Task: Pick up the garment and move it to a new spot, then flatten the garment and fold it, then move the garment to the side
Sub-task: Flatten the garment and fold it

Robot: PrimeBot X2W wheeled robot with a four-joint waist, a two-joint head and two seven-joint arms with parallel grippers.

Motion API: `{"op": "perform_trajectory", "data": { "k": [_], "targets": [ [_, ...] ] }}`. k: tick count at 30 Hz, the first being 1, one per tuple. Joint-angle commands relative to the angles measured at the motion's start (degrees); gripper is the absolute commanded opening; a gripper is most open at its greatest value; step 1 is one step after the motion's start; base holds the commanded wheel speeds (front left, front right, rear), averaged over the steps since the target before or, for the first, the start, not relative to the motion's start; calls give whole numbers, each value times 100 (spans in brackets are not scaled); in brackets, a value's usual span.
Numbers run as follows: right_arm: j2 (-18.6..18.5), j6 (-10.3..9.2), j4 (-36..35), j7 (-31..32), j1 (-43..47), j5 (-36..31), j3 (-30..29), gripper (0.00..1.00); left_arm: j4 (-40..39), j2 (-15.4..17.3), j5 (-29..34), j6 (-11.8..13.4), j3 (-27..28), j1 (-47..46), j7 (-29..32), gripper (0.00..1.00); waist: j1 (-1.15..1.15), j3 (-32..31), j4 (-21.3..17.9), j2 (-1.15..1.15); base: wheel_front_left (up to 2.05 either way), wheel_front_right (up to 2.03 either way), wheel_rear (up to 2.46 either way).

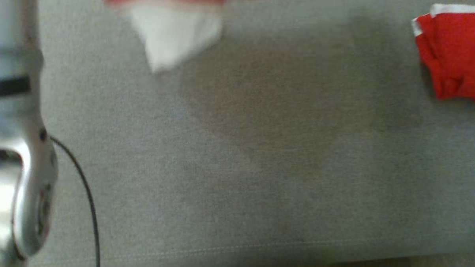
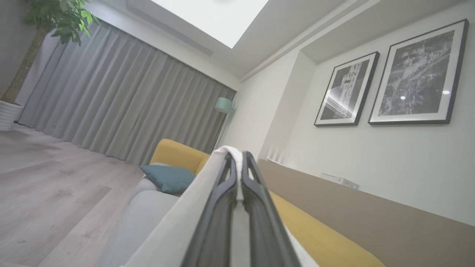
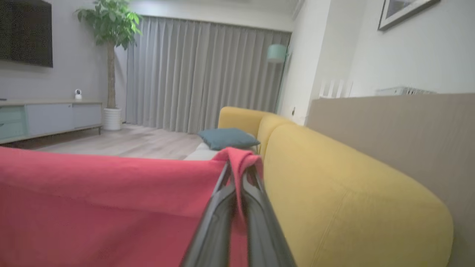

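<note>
- we see the garment (image 1: 174, 32), red with a white part, hanging blurred in the upper left of the head view. its lower tip is clear of the grey seat (image 1: 260, 170) beneath, and a soft shadow lies on the seat at mid-frame.
- the left gripper (image 2: 238, 158), at the bottom centre of the left wrist view, has its fingers pressed together on a white edge of the cloth. that edge drapes away toward the lower left of the frame.
- the right gripper (image 3: 240, 167), at the bottom centre of the right wrist view, pinches a red fold. the red cloth spreads across the lower left of that frame.
- we judge the pick-up done, since both claws hold the cloth in the air, strung between them.
- setting it down at a new spot, flattening, folding and moving it aside are all left, and none of these looks begun.
- a second red and white bundle (image 1: 457, 54) lies crumpled on the seat in the upper right of the head view. we cannot tell whether it belongs to the task.
- a pale forearm (image 1: 13, 102) with a dark cable (image 1: 85, 191) runs down the left edge of the head view.
- a yellow sofa back (image 3: 352, 193) takes up the right of the right wrist view, with a teal cushion (image 3: 227, 138) near its centre.
</note>
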Motion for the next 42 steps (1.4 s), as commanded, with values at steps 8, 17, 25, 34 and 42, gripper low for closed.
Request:
{"op": "perform_trajectory", "data": {
  "k": [8,17,25,34,42],
  "targets": [
    [172,37,1506,-1839,-1308,-132,-5,0,1000,134,146,-455,154,-1041,-727,0,-2,466,351,0,0,0,0],
    [293,37,2877,-2143,-380,540,552,0,1531,58,324,-791,-50,169,-823,0,-2,508,548,0,0,0,0],
    [128,37,3043,-1573,743,1450,1802,0,1198,247,569,-915,-203,1793,-828,0,-2,89,670,0,0,0,0],
    [-670,37,2336,-969,1767,2511,3197,0,560,854,428,-940,-1074,3442,-713,0,-2,-641,735,0,0,0,0],
    [-1342,37,1846,-509,2423,3241,3959,0,-425,1654,31,-942,-1737,4581,-100,0,-2,-1218,713,0,0,0,0]
  ]
}}
